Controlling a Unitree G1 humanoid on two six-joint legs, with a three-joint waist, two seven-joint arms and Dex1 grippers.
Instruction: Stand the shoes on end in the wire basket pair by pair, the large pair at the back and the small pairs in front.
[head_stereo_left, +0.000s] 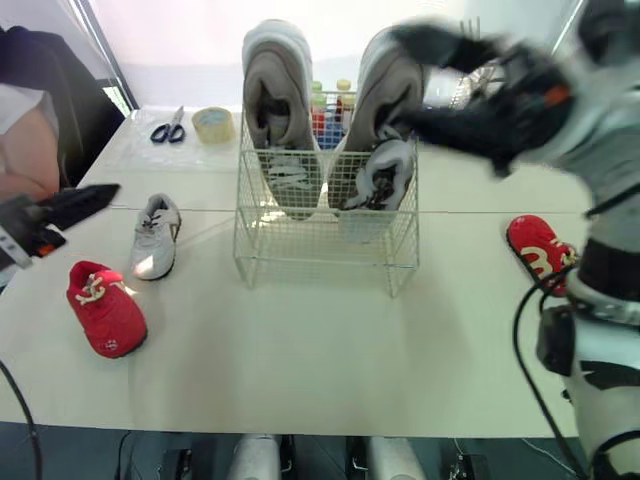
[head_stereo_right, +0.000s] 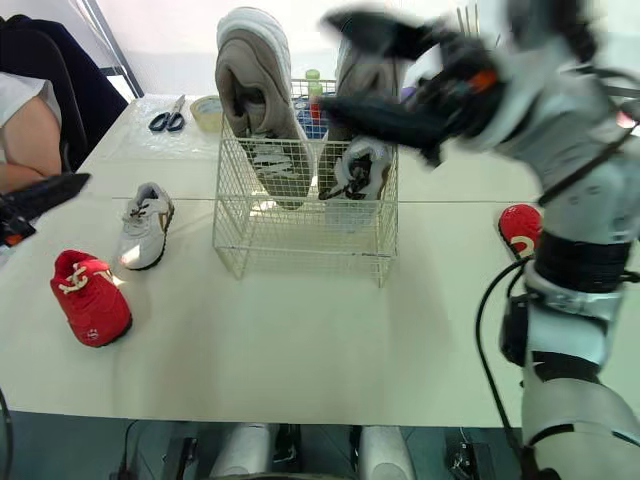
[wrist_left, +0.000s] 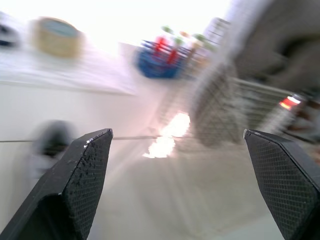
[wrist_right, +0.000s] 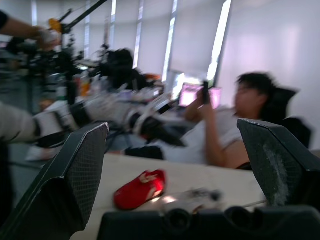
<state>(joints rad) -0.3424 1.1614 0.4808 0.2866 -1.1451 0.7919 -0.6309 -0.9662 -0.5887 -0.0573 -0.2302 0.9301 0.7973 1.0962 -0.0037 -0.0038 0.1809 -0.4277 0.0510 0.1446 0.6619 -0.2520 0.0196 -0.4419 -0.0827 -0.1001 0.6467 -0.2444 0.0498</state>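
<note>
1. Head views: the right gripper (head_stereo_left: 425, 85) hangs over the wire basket (head_stereo_left: 325, 240). The small white shoe (head_stereo_left: 157, 235) lies just past the left gripper (head_stereo_left: 95, 197), on a bare pale table (head_stereo_left: 300, 350).
2. Left wrist: jaws wide apart, empty. The shoe is probably light and soft-topped, so pinch sole against collar.
3. Right wrist: jaws wide apart, empty. A seated person (wrist_right: 225, 135) is far ahead.

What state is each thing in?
Wire basket: upright.
Large grey pair: on end, basket's back.
Small white shoe: on end, basket's front.
Other white shoe: on table.
Left red shoe: on table.
Right red shoe: on table.
Left gripper: open.
Right gripper: open.
</note>
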